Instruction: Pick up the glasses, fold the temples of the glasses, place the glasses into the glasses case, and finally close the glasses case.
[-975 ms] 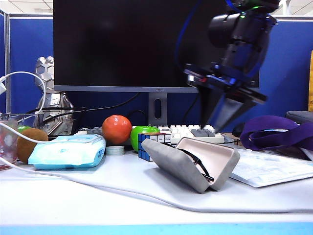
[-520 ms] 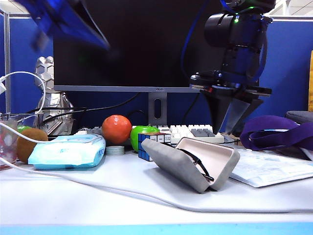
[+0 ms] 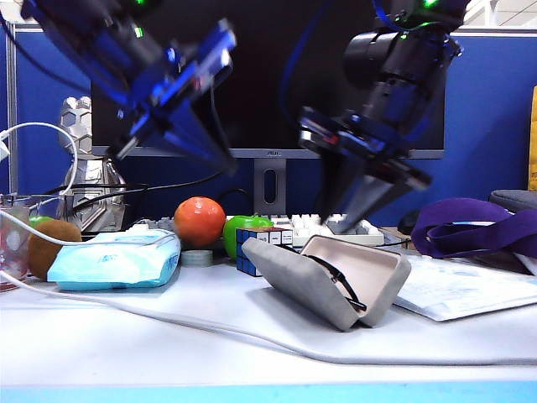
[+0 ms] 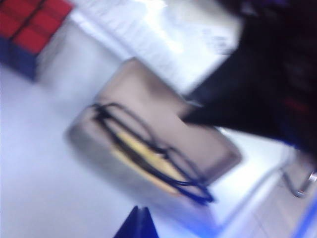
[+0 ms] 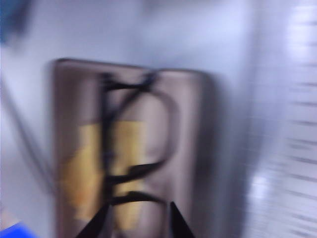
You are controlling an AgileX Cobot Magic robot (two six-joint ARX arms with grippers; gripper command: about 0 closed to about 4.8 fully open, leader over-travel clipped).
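Exterior view: the case lay open on the desk, the glasses folded inside. The left tool hung above the tomato, shut and empty; the right tool hung behind the case.

Left wrist view: glasses were seen in the case.

Right wrist view: the right tool was seen parted and empty over the glasses.
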